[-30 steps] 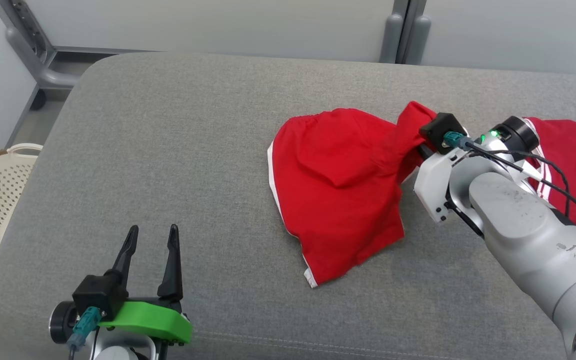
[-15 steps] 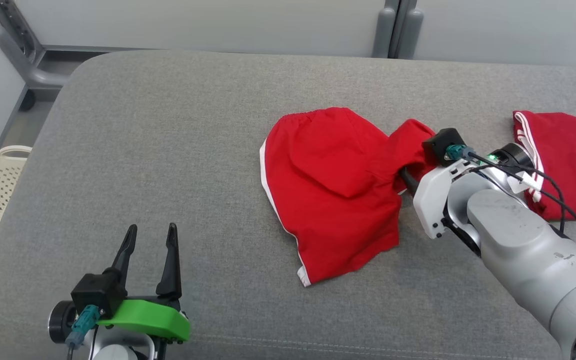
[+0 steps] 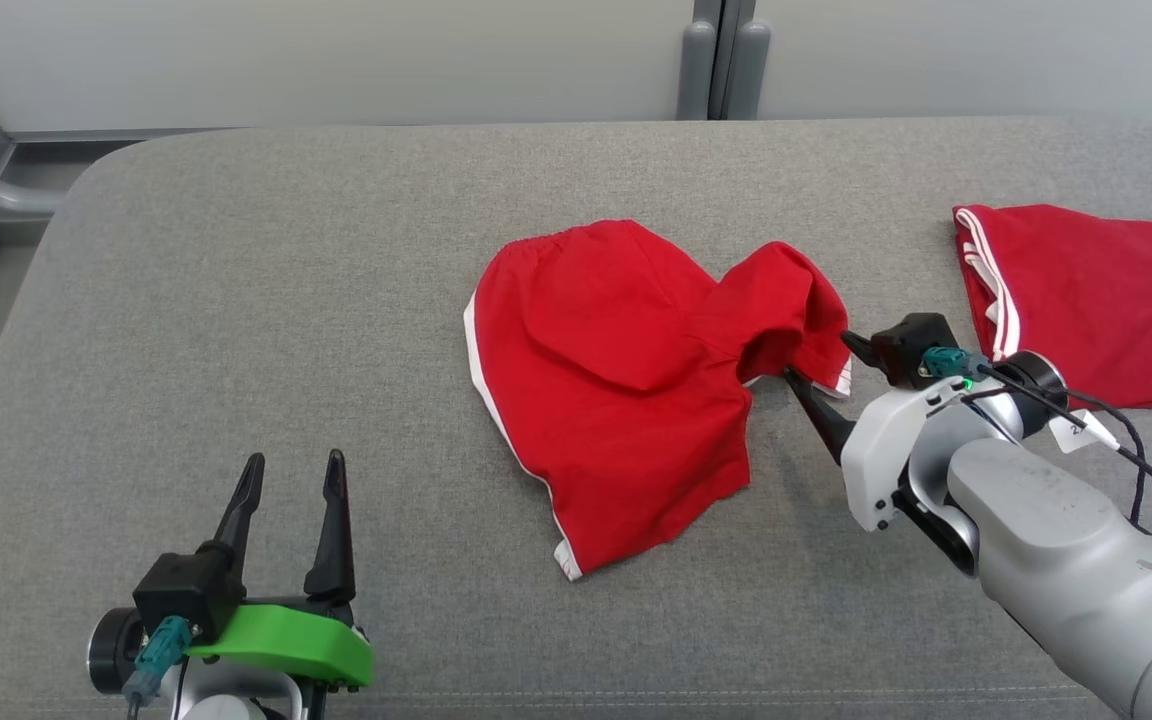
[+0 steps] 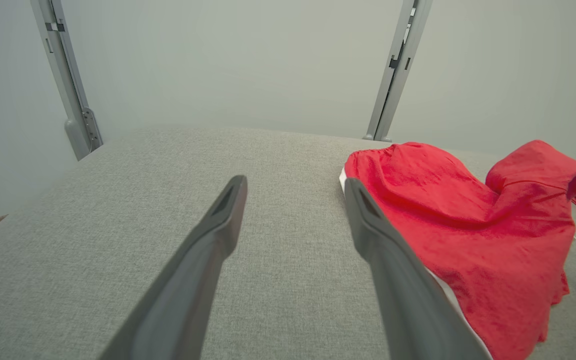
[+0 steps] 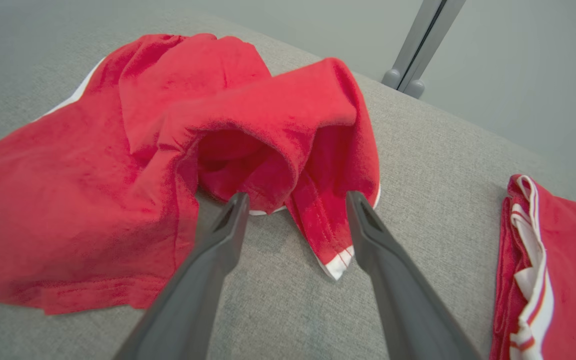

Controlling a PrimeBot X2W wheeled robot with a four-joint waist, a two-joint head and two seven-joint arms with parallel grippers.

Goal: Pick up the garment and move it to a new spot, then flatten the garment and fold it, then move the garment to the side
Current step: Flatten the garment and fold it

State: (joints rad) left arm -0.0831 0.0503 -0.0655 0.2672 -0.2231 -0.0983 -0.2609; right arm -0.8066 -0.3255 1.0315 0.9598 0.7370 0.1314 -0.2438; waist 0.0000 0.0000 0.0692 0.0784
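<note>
So the red shorts point(image 3: 616, 400) sit crumpled mid-desk point(image 3: 286, 280). The right gripper point(image 3: 818, 358) is wide open and empty, tips at the puffed-up leg. The left gripper point(image 3: 291, 470) is open too, well apart. I'd pinch that white-trimmed hem low and drag outward slowly.

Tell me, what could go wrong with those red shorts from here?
1. The red shorts lie bunched, one leg's hem between the open right jaws; backing away might snag and drag it.
2. The folded red garment lies close on the right; spreading the shorts could sweep into it and undo it.
</note>
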